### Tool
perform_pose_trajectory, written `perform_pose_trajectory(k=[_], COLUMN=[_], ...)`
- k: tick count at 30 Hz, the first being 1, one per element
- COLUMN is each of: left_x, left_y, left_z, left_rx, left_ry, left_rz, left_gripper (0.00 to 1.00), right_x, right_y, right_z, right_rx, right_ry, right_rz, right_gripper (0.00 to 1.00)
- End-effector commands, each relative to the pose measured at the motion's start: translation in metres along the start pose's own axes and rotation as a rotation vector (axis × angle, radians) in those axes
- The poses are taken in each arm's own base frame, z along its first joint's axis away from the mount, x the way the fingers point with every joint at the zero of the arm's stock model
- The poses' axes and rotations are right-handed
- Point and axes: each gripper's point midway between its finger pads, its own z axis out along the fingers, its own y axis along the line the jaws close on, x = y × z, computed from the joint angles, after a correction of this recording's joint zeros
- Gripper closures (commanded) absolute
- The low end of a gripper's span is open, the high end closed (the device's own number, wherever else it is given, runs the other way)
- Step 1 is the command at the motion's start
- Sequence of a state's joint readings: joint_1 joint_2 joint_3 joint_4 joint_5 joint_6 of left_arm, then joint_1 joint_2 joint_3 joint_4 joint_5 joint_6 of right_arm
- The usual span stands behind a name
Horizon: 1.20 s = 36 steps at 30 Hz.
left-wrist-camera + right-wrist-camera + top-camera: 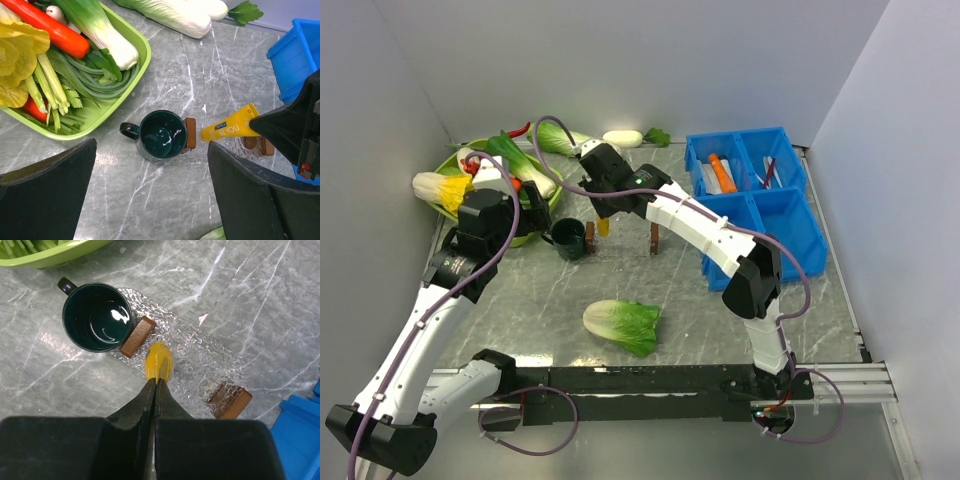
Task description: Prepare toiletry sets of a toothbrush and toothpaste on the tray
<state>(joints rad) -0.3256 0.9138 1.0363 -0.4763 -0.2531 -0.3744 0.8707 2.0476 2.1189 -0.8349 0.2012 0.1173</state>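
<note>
My right gripper [602, 206] [156, 381] is shut on the flat end of the yellow toothpaste tube [604, 227] [158, 361] [230, 128]. It holds the tube cap-down over the left part of the clear textured tray [200, 360] [226, 148], which has brown wooden end blocks. An orange toothpaste tube [722, 172] and a reddish toothbrush [769, 172] lie in the back compartments of the blue bin [790, 235]. My left gripper [528, 212] [151, 167] is open and empty, hovering above the table near the mug.
A dark green mug [569, 239] [162, 135] [97, 323] stands against the tray's left block. A lime green basin [136, 75] holds toy vegetables at the back left. A toy cabbage [622, 325] lies at the front centre. More toy vegetables [622, 138] lie by the back wall.
</note>
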Motion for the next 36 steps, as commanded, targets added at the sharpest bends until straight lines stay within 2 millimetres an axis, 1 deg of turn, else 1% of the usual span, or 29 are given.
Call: perform_pose_trajectory(k=[1,16,28,36], left_x=[-0.014,-0.014,-0.014,-0.014], left_y=[-0.004,-0.003,-0.004,-0.005], left_z=[-0.001,-0.001,0.0,0.0], left_rx=[0.01,0.006,0.012,0.016], left_ry=[-0.045,-0.046,-0.046,-0.046], left_rz=[0.009,0.014,0.014,0.015], left_gripper=[0.03,0.04,0.04,0.04], right_x=[-0.008,0.006,0.008,0.014], right_y=[-0.003,0.002,0.006,0.007], right_z=[0.0,0.01,0.019,0.028], right_rx=[0.019,0.0,-0.012,-0.015], right_ry=[-0.034,0.003,0.002,0.013], right_rz=[-0.003,-0.007,-0.019,-0.031], right_gripper=[1.0,1.0,1.0,1.0])
